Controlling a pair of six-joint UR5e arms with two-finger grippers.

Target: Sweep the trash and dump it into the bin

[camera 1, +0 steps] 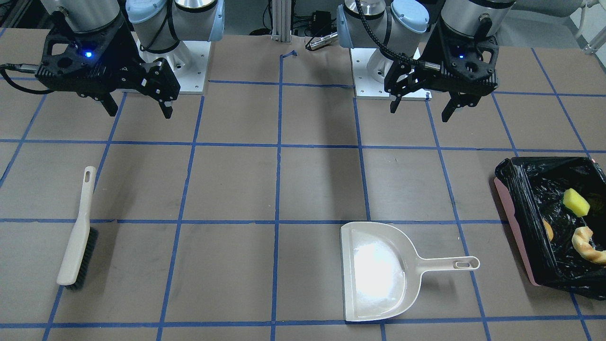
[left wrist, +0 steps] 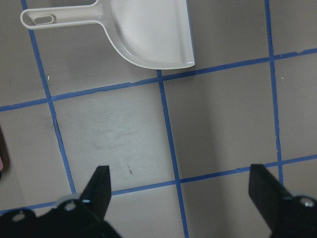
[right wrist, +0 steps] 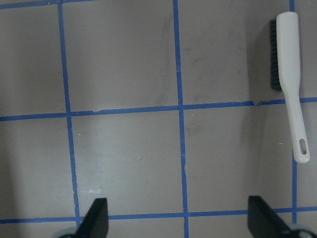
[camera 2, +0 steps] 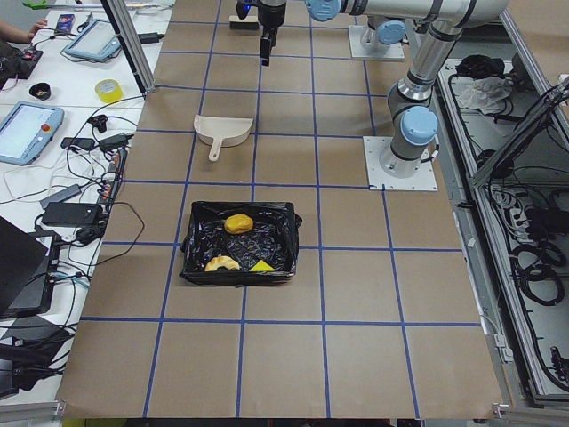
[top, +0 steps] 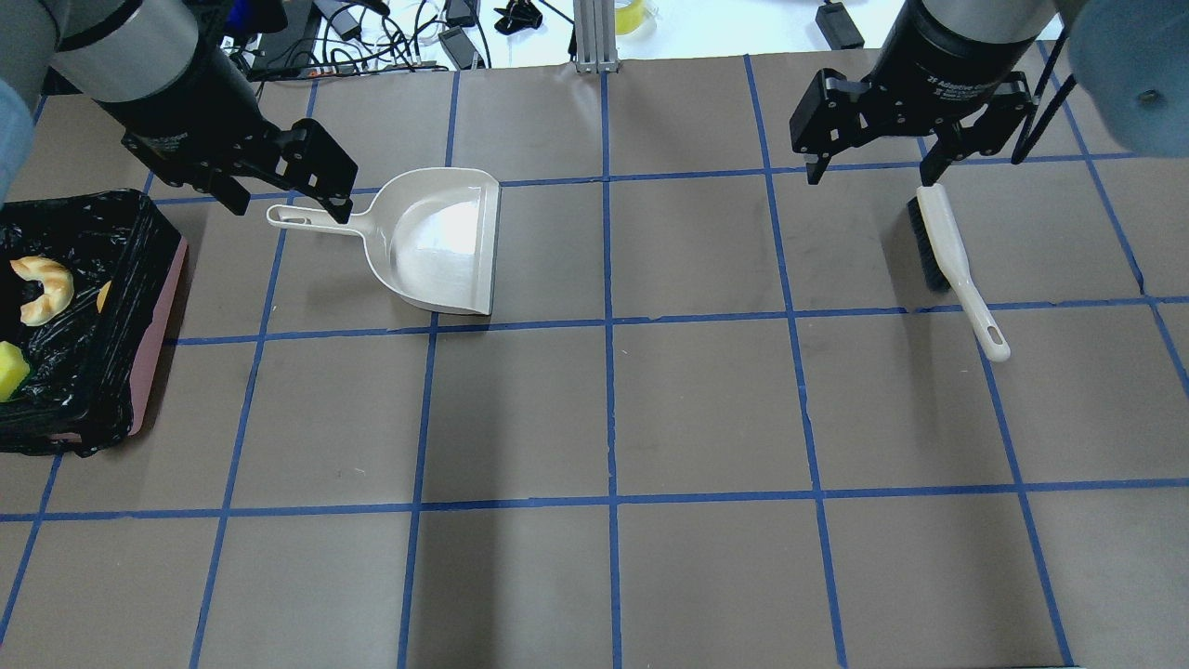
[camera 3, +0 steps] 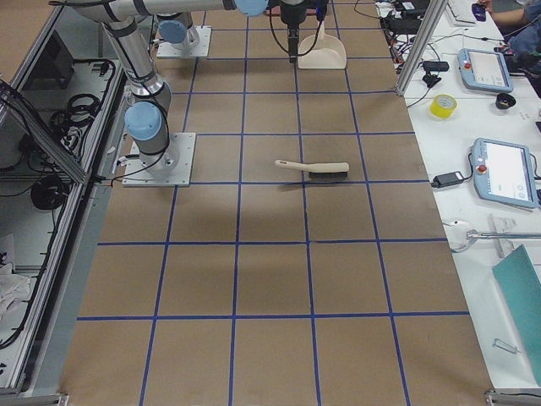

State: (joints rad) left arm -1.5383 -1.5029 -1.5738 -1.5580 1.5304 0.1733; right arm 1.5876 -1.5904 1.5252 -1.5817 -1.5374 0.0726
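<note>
We judge the sponge (camera 1: 576,202), croissant piece (camera 1: 587,244) and potato-like lump (camera 1: 548,229) light, squashy, best pinched midbody. All lie in the bin (camera 1: 515,227) at the table's left edge. Our left gripper (camera 1: 419,112) and right gripper (camera 1: 140,113) hang spread, empty.

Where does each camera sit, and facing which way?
Front-facing: across the table, facing the robot; left gripper, right gripper.
Overhead: behind robot, looking down; both grippers.
Exterior left: table end by bin; both arms.
Exterior right: opposite end, by brush; both arms.
Left wrist: down past fingertips at dustpan.
Right wrist: down past fingertips at brush.
Overhead and front-facing share bin, dustpan, brush.
</note>
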